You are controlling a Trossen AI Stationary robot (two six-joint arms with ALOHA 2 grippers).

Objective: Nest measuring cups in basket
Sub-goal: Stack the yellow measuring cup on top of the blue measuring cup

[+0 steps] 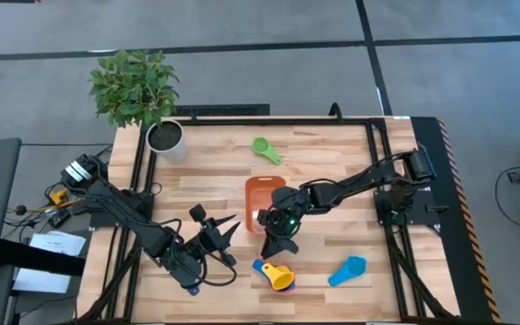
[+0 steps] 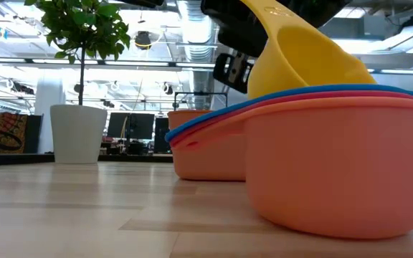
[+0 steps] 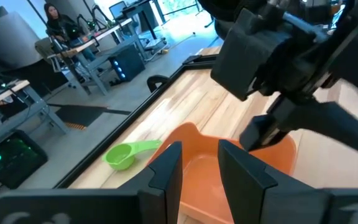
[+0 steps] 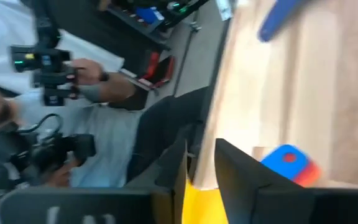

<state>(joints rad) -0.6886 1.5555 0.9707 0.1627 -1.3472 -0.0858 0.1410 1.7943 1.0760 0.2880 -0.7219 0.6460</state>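
A nested stack of cups [image 1: 264,269], orange outermost with red and blue inside [image 2: 335,172], stands on its base on the table near the near edge. The yellow cup [image 1: 284,278] tilts in its top [image 2: 307,57]. My right gripper [image 1: 279,246] is right above the stack, closing on the yellow cup. The orange basket [image 1: 264,191] rests on the table just beyond. My left gripper [image 1: 217,224] hovers open to the left of the basket [image 3: 278,155] and touches nothing. A green cup [image 1: 264,147] lies at the far side and a light blue cup [image 1: 348,271] at the near right. My right gripper [image 4: 201,168] is closing its two fingers on the yellow cup's handle [image 4: 196,202], coming from above and the far side, slanting down. The handle [image 2: 260,14] rises toward the gripper. The bowl is tilted, its lower part inside the top blue cup of the stack.
A white plant pot [image 1: 165,137] stands at the far left corner. Black frame rails run along the table's left, right and far sides. Bare wood lies between the basket and the right rail. People and desks show beyond the table.
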